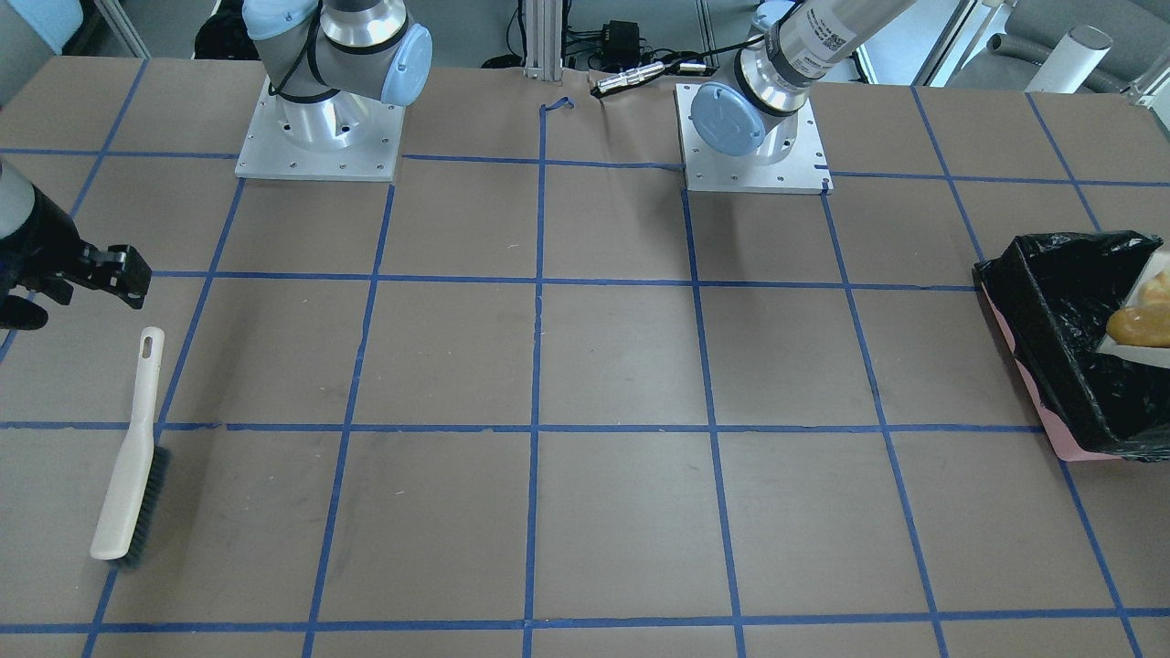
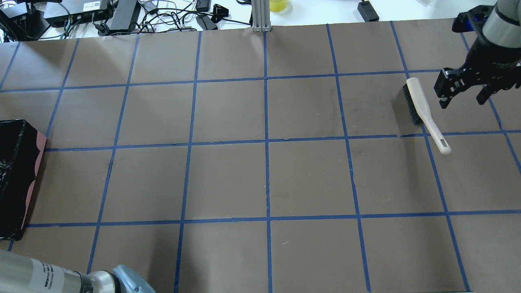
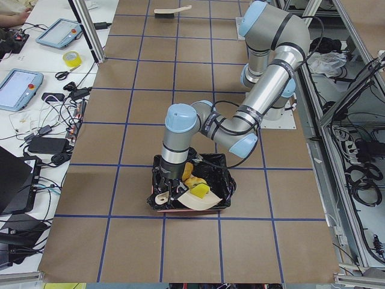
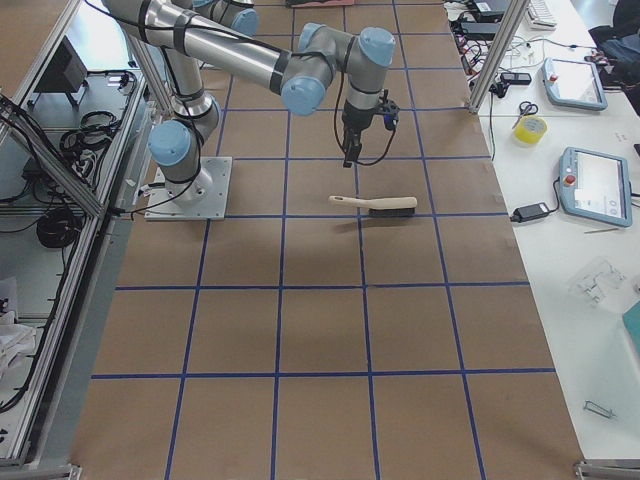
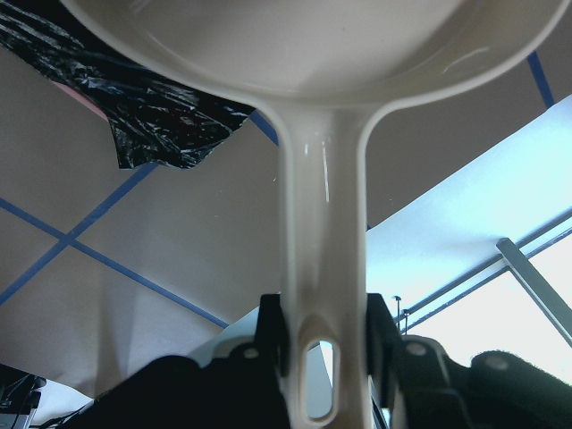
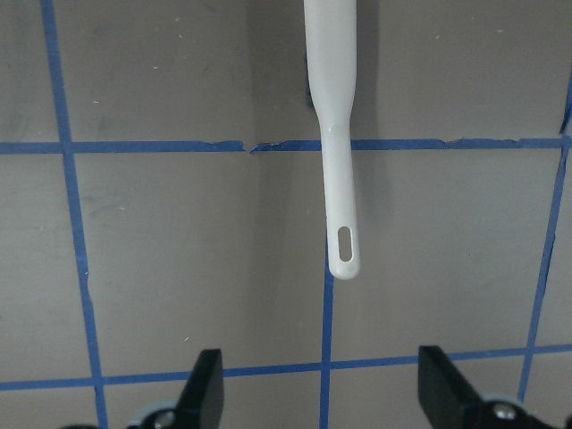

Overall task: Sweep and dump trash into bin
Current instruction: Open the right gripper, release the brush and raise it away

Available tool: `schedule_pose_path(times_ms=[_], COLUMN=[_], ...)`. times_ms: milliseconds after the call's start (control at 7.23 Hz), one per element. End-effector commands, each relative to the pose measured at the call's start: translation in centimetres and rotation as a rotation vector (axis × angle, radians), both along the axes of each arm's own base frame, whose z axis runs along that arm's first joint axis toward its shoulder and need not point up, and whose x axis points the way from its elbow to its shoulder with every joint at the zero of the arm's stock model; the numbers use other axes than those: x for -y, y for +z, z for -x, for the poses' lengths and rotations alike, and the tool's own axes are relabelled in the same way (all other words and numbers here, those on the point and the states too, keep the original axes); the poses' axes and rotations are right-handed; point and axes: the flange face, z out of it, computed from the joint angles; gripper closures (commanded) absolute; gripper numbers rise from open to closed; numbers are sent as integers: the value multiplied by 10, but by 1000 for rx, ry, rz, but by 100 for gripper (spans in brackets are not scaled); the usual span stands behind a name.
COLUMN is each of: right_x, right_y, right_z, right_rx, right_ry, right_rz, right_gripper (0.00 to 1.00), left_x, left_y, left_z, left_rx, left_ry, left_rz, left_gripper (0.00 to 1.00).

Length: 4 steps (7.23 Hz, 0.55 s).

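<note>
My left gripper [image 5: 323, 335] is shut on the handle of the beige dustpan [image 5: 304, 54] and holds it tilted over the bin [image 1: 1051, 311], a pink box lined with a black bag. The golden-brown lump [image 1: 1138, 324] and the tan crescent [image 1: 1159, 288] lie on the dustpan [image 1: 1133, 352]. In the exterior left view the yellow sponge [image 3: 201, 191] sits at the dustpan's [image 3: 195, 203] edge inside the bin [image 3: 222, 180]. My right gripper [image 2: 463, 97] is open and empty, well above the table behind the brush's handle end [image 6: 344, 255].
A white hand brush [image 2: 423, 112] with dark bristles lies flat on the table at my right. It also shows in the front-facing view [image 1: 132, 457]. The two arm bases [image 1: 320, 137] stand at the table's robot side. Cables and devices lie beyond the far edge.
</note>
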Motion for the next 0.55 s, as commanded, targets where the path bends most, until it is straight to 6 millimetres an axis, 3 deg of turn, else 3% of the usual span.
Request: schedule_pose_path(times_ms=[0,277,415], right_x=[-3,-9,-5], right_y=[59,76,75], right_z=[-68,-146,-153], right_rx=[-2,102,93], right_ry=[11,9,6], right_rz=[92,150,146], right_gripper=[0,0,0], left_x=[-7,-6,-12], left_y=[8,9,3], left_z=[13,25,33], left_rx=[31,49,65], left_ry=[-25,-47,-54], left_rz=[8,9,16], left_gripper=[100,100,100])
